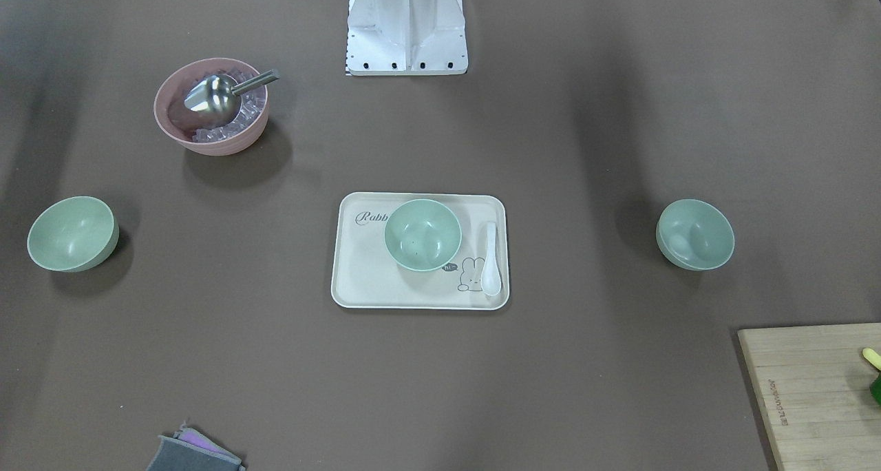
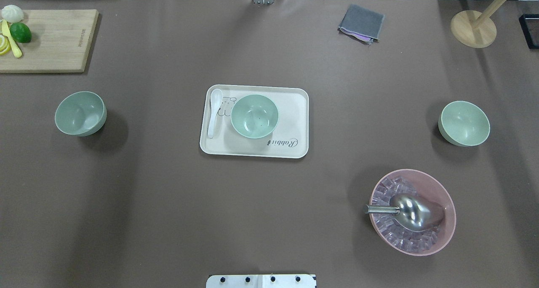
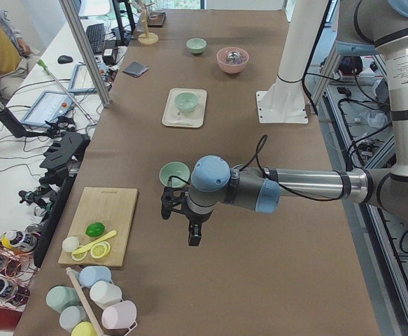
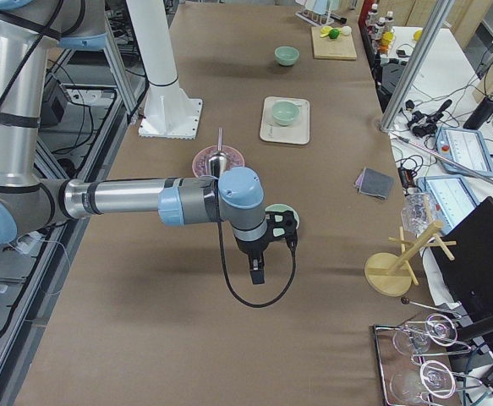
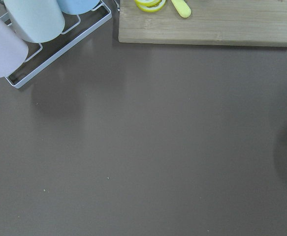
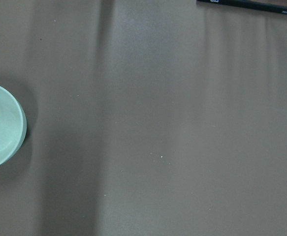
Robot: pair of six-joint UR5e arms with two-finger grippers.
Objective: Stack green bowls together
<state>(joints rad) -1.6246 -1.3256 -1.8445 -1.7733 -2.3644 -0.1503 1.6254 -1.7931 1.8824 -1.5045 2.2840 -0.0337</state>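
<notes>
Three pale green bowls stand apart in a row across the table. One is on my left side. One sits on the cream tray in the middle. One is on my right side and shows at the left edge of the right wrist view. My left gripper hangs above the table beside the left bowl. My right gripper hangs above the table to the right of the right bowl. Both show only in the side views, so I cannot tell whether they are open or shut.
A pink bowl with ice and a metal scoop stands near right. A white spoon lies on the tray. A cutting board with fruit is far left, a grey cloth and a wooden stand far right. A cup rack is beyond the board.
</notes>
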